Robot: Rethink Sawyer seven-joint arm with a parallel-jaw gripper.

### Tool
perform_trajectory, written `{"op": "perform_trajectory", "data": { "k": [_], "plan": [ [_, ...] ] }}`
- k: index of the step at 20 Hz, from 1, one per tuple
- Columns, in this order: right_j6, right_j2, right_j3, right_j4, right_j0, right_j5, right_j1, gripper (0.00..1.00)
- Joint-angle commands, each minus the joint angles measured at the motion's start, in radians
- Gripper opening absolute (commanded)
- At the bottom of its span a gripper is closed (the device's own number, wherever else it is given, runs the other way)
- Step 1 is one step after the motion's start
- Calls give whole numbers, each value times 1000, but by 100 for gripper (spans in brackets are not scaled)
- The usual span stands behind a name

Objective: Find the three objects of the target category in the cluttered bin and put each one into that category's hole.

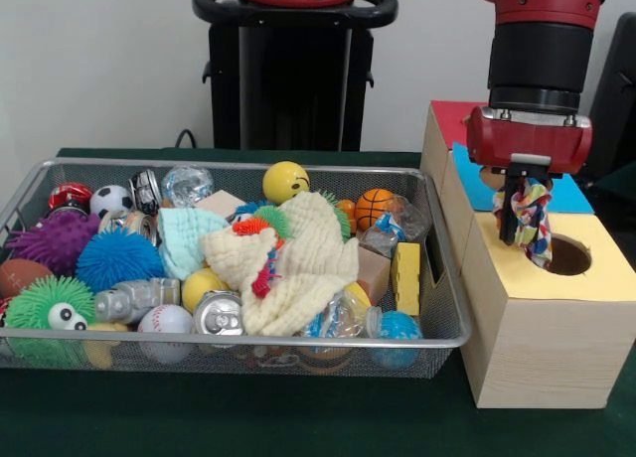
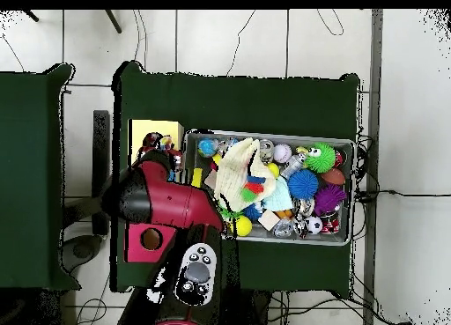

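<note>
at the right of the front view, the gripper (image 1: 524, 214) holds a spotted cloth (image 1: 527, 224) just left of the yellow box's hole (image 1: 568, 255); released here, it could snag on the rim.

A plain white wall (image 1: 99, 60) stands behind the green-covered table (image 1: 199, 417), over a white tiled floor (image 2: 405, 92).

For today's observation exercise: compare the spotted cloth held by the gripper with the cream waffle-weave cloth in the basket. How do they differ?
The spotted cloth is small, white with coloured spots; the cream waffle-weave cloth is far larger and plain cream. The spotted cloth hangs bunched from the gripper beside the yellow-topped box's hole; the cream cloth lies spread over the toys in the bin. One is gripped, the other untouched. Both are soft, crumpled fabric.
</note>
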Motion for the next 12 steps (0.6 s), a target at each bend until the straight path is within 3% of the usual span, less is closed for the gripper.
{"op": "perform_trajectory", "data": {
  "k": [1, 12],
  "plan": [
    [237, 86, 20, 63, -7, 128, 9, 0],
    [258, 77, 31, 105, 19, 140, 4, 0]
  ]
}}
